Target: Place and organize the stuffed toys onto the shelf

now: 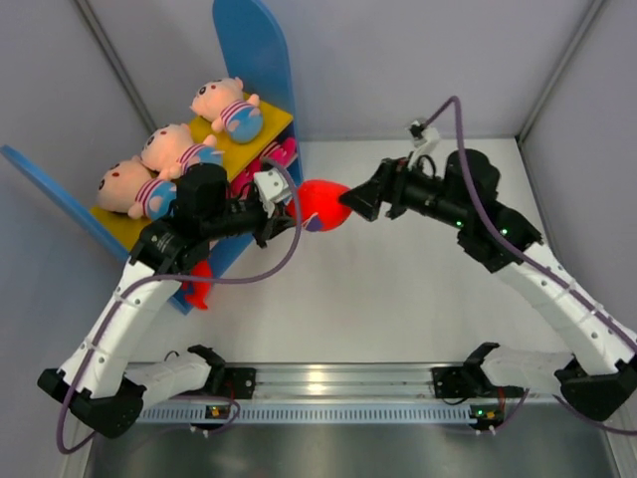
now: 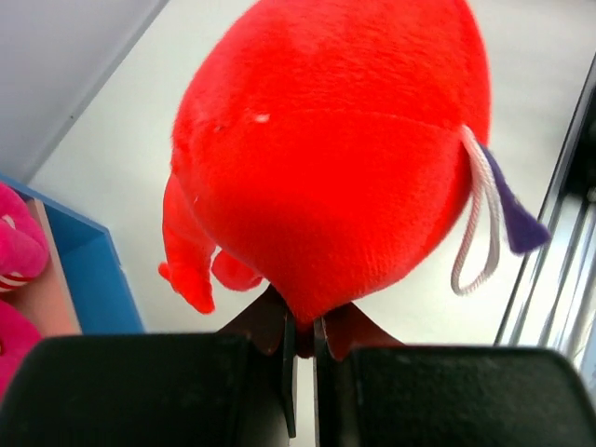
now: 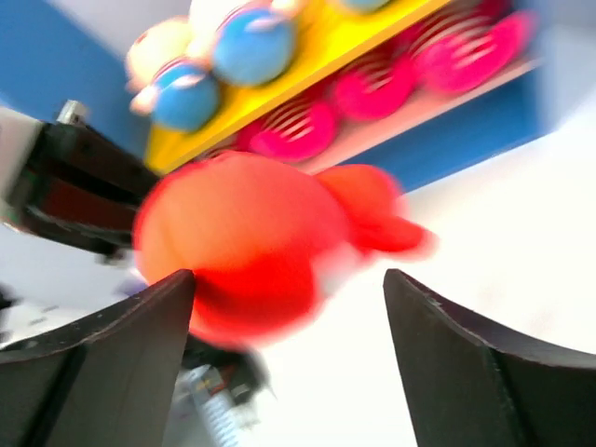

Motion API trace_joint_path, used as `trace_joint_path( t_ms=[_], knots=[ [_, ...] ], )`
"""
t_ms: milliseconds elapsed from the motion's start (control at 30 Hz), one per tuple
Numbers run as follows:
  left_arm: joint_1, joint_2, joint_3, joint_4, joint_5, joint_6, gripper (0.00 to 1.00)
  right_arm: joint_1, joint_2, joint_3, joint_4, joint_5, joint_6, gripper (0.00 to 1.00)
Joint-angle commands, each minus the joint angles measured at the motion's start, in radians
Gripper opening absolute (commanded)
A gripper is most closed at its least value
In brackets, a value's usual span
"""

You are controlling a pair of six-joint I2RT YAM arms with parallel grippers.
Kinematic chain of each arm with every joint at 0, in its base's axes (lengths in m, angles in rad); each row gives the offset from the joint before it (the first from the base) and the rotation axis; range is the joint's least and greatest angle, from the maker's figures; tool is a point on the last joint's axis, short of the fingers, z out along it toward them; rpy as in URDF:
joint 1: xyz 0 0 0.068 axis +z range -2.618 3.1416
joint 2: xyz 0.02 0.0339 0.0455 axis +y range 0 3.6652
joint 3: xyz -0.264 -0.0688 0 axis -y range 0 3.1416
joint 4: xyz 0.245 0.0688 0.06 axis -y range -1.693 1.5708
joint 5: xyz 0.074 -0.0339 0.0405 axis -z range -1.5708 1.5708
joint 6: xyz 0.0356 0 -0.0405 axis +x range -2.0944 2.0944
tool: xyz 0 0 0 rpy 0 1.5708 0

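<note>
Red plush toy (image 1: 320, 204): in the overhead view it sits between the left claw (image 1: 289, 209) and the right claw (image 1: 350, 202), over the worktop (image 1: 418, 299) and just beside the shelf (image 1: 249, 45). Three striped dolls (image 1: 177, 149) lie on the yellow upper board (image 1: 282, 121). A small red shape (image 1: 199, 285) by the near side panel is partly covered by the left arm and cannot be identified.

Left wrist view: the left claw (image 2: 300, 358) is closed on a small pinch of fabric at the narrow end of the red plush toy (image 2: 326, 168), with the jaws almost together. Judgement: the toy is light, soft and compressible. A thin pinch may slip, so a hold across the round body is preferable. Avoid the white loop (image 2: 473, 228) and the purple tag (image 2: 514, 216). The toy's face is not visible.

Right wrist view: heavily blurred. The right claw (image 3: 289, 289) stands wide open, its fingers (image 3: 112, 363) on either side of the red plush toy (image 3: 242, 247). Contact cannot be confirmed. The pink toys (image 3: 372, 88) on the lower board are indistinct.
</note>
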Motion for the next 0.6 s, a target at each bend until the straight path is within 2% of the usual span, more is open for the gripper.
trace_joint_path(
  t_ms=[0,33,133,267,300,367,567],
  knots=[
    [0.000,0.002,0.061,0.233,-0.072,-0.347,0.00,-0.119,-0.171,-0.150,0.087,-0.016,-0.240,0.85],
    [0.004,0.015,0.077,0.246,-0.072,-0.429,0.00,-0.139,-0.200,-0.190,0.110,-0.024,-0.292,0.87],
    [0.013,0.038,0.114,0.270,-0.026,-0.524,0.00,-0.184,-0.294,-0.329,0.168,-0.071,-0.507,0.94],
    [0.022,0.045,0.110,0.338,0.110,-0.667,0.00,-0.222,-0.313,-0.408,0.263,-0.299,-0.586,0.95],
    [0.022,0.041,0.098,0.356,0.179,-0.692,0.00,-0.224,-0.293,-0.427,0.329,-0.329,-0.578,0.95],
    [0.022,0.036,0.084,0.404,0.222,-0.755,0.00,-0.225,-0.259,-0.432,0.414,-0.363,-0.490,0.95],
    [0.034,0.028,0.079,0.491,0.273,-0.839,0.00,-0.224,-0.065,-0.425,0.788,-0.427,-0.146,0.91]
  ],
)
